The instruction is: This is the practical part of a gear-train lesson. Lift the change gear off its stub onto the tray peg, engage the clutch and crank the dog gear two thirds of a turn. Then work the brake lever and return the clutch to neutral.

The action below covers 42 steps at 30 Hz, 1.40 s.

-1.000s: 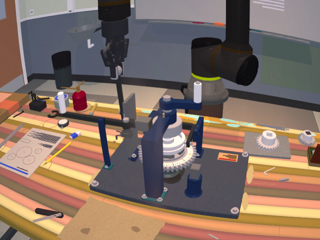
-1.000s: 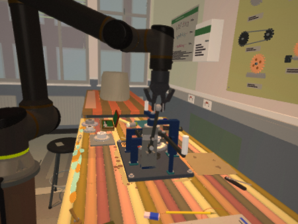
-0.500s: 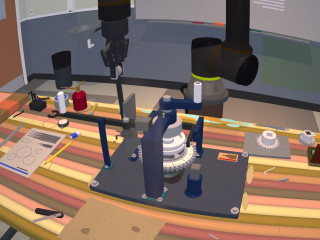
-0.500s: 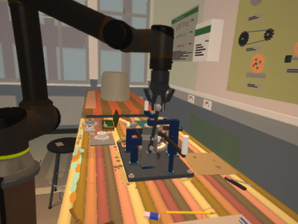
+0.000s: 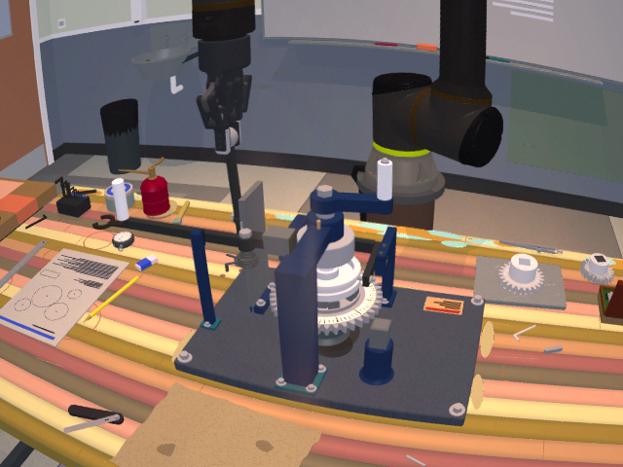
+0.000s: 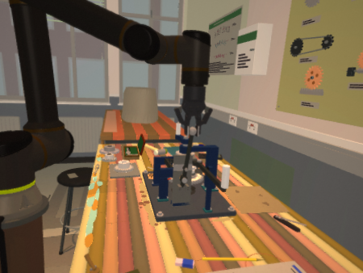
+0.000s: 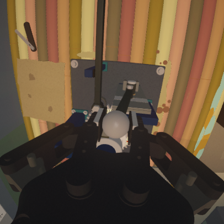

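My gripper (image 5: 227,136) (image 6: 193,130) (image 7: 116,124) hangs high above the rear left of the gear rig, pointing down. The pale ball knob (image 5: 232,135) (image 6: 193,130) (image 7: 116,124) of the clutch lever is clamped between its closed fingers, and the lever's dark rod (image 5: 233,183) (image 7: 123,102) runs down to a pivot beside the grey block (image 5: 251,206). The dog gear stack (image 5: 332,281) sits in the blue frame under the blue crank (image 5: 352,200) with its white handle (image 5: 385,179). The long brake lever (image 5: 171,228) (image 6: 209,174) ends in a white grip (image 5: 120,199) (image 6: 225,176). A change gear (image 5: 521,275) sits on the grey tray at right.
The blue frame posts (image 5: 204,279) (image 5: 298,311) and the crank stand close below the gripper. A red can (image 5: 155,195), a blue-grey roll and a tool block lie at rear left. A second gear (image 5: 598,267) lies at far right, a paper sheet (image 5: 55,294) at left.
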Each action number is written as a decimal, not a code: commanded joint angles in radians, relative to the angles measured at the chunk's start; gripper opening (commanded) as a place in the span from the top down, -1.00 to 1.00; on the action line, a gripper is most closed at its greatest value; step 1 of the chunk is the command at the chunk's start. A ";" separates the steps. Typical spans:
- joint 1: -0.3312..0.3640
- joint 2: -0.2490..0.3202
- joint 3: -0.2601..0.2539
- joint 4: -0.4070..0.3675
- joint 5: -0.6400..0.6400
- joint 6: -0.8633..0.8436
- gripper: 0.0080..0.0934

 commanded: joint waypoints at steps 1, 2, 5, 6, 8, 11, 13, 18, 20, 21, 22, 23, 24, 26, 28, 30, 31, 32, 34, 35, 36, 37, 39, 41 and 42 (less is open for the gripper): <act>-0.001 -0.002 0.001 0.000 -0.001 0.000 1.00; -0.001 -0.003 0.002 -0.001 0.000 -0.001 1.00; -0.003 -0.006 0.005 -0.006 0.002 -0.003 1.00; -0.003 -0.007 0.007 -0.007 0.003 -0.003 1.00; -0.005 -0.010 0.010 -0.011 0.005 -0.004 1.00; -0.007 -0.014 0.015 -0.017 0.008 -0.007 1.00; -0.009 -0.017 0.019 -0.021 0.010 -0.008 1.00; -0.013 -0.026 0.029 -0.034 0.017 -0.013 1.00; -0.015 -0.030 0.033 -0.039 0.020 -0.015 1.00; -0.016 -0.032 0.036 -0.042 0.021 -0.016 1.00; -0.018 -0.034 0.038 -0.045 0.023 -0.017 1.00; -0.019 -0.036 0.041 -0.048 0.024 -0.018 1.00; -0.020 -0.038 0.043 -0.051 0.026 -0.019 1.00; -0.022 -0.042 0.048 -0.057 0.029 -0.021 1.00; -0.025 -0.047 0.054 -0.064 0.033 -0.023 1.00; -0.027 -0.052 0.059 -0.070 0.036 -0.026 1.00; -0.029 -0.054 0.062 -0.073 0.038 -0.027 1.00; -0.030 -0.056 0.065 -0.077 0.040 -0.028 1.00; -0.033 -0.061 0.071 -0.084 0.044 -0.031 1.00; -0.034 -0.064 0.074 -0.087 0.046 -0.032 1.00; -0.036 -0.066 0.077 -0.091 0.048 -0.033 1.00; -0.037 -0.069 0.080 -0.094 0.050 -0.035 1.00; -0.040 -0.074 0.086 -0.101 0.054 -0.037 1.00; -0.043 -0.079 0.092 -0.108 0.058 -0.040 1.00; -0.045 -0.081 0.095 -0.112 0.060 -0.041 1.00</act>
